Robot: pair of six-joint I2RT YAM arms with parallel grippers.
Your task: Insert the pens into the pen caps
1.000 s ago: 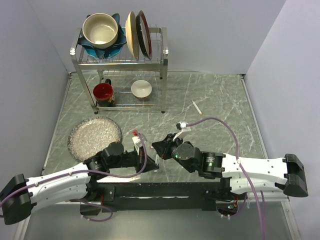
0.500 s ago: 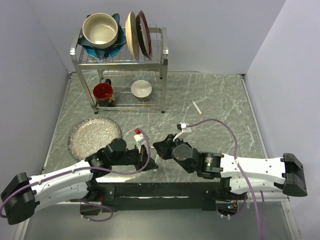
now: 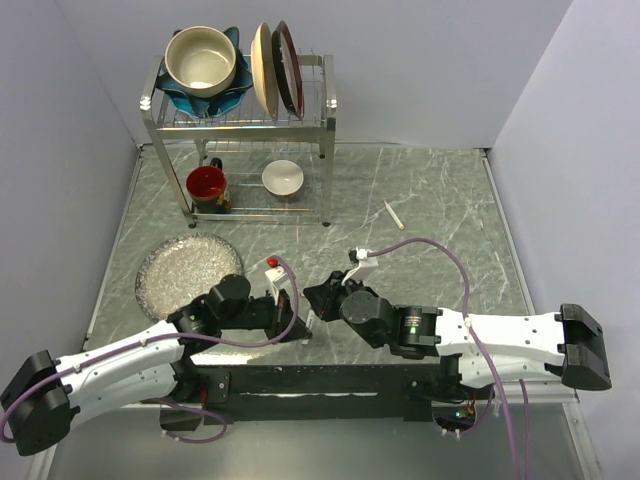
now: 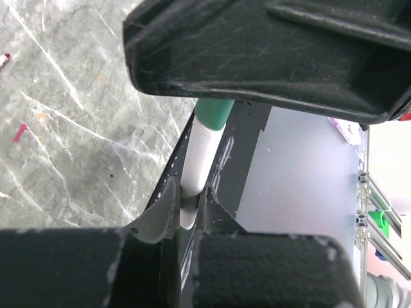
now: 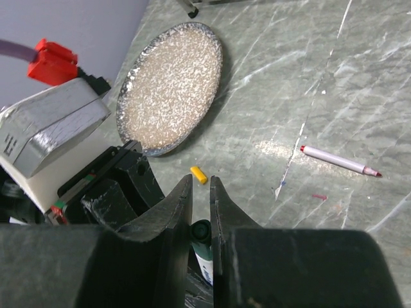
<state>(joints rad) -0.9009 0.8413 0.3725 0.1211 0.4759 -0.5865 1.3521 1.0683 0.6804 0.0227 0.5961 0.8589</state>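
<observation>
My left gripper (image 4: 188,192) is shut on a white pen (image 4: 200,151). My right gripper (image 5: 201,183) is shut on the green cap (image 5: 201,231), which sits over that pen's far end (image 4: 214,114). In the top view the two grippers, left (image 3: 302,326) and right (image 3: 316,298), meet a little in from the table's near edge. A yellow cap (image 5: 198,174) lies on the table just past my right fingertips. A second pen (image 5: 337,160) with a bare red tip lies to the right. A third pen (image 3: 395,215) lies far back on the right. I see no red cap.
A speckled plate (image 3: 190,272) lies at the left, close to my left arm, and shows in the right wrist view (image 5: 170,86). A dish rack (image 3: 240,120) at the back holds bowls, plates, a red mug (image 3: 207,185) and a small white bowl (image 3: 283,177).
Both grippers have come down slightly. Both holds are unchanged.
</observation>
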